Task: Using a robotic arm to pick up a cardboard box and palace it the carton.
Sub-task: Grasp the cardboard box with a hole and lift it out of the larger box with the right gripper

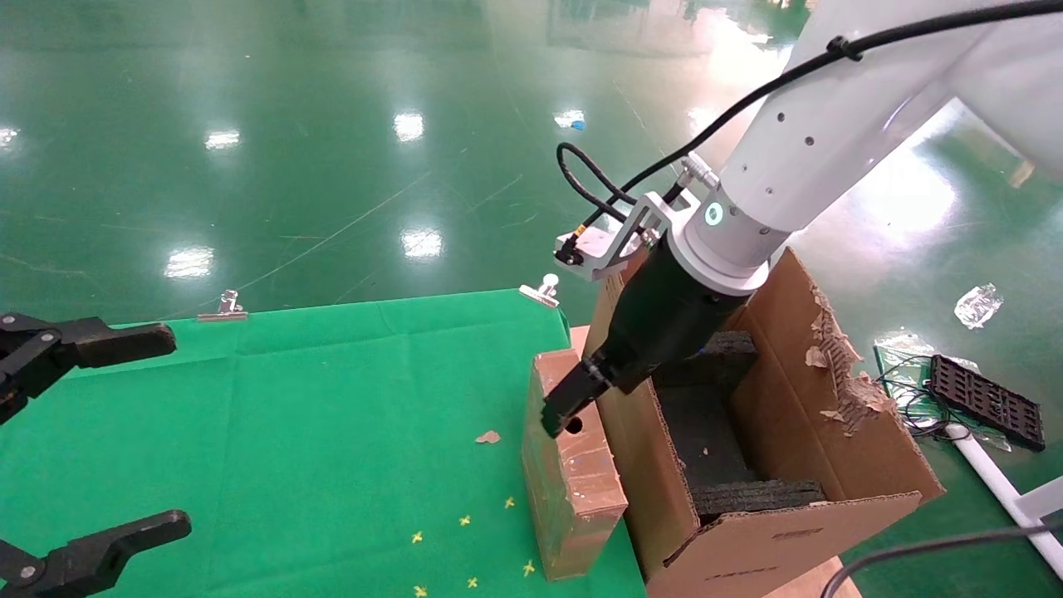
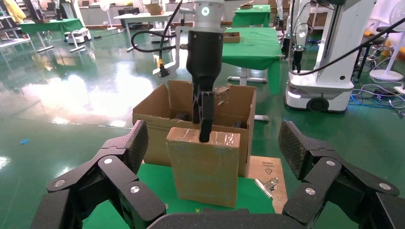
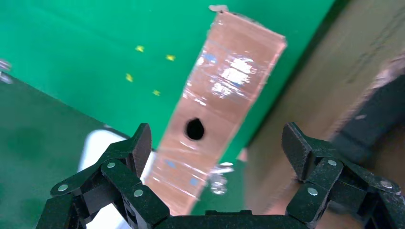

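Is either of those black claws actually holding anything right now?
No. The right gripper hangs open just above the small brown taped cardboard box, over its top face with the hole. The left gripper is open and idle over the table's left side.

My head camera looks down; both my wrist cameras face the slim brown cardboard box (image 1: 571, 482), at my 1 o'clock.
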`<action>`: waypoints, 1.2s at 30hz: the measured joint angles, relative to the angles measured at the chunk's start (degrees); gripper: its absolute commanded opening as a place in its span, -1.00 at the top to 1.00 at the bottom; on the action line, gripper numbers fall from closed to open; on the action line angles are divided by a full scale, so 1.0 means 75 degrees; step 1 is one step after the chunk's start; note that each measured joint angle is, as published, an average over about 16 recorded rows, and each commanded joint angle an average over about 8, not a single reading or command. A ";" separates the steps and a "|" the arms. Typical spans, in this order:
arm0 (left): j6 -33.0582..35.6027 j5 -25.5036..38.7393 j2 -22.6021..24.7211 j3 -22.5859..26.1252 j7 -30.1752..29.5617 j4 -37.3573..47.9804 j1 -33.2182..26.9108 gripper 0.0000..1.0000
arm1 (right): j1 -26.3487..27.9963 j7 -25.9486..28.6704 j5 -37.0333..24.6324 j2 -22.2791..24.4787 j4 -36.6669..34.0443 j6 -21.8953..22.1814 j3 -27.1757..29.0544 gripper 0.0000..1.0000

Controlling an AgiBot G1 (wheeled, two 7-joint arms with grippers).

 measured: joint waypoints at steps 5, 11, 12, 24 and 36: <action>-0.0001 -0.0002 -0.0001 0.0003 0.0001 0.0000 -0.0001 -1.00 | -0.0297 0.0280 0.0184 -0.0189 -0.0641 0.0053 -0.0045 -1.00; -0.0003 -0.0004 -0.0002 0.0006 0.0003 0.0000 -0.0001 -1.00 | -0.0529 0.0349 0.0148 -0.0487 -0.1099 0.0048 -0.0169 -0.05; -0.0003 -0.0004 -0.0003 0.0006 0.0003 0.0000 -0.0001 -0.97 | -0.0551 0.0355 0.0130 -0.0532 -0.1135 0.0045 -0.0190 0.20; -0.0006 -0.0009 -0.0005 0.0013 0.0006 0.0000 -0.0003 0.38 | -0.0655 0.0595 -0.0061 -0.0784 -0.1052 -0.0013 -0.0404 1.00; -0.0008 -0.0013 -0.0008 0.0019 0.0010 0.0000 -0.0004 0.75 | -0.0749 0.0772 -0.0149 -0.0757 -0.0914 0.0028 -0.0532 1.00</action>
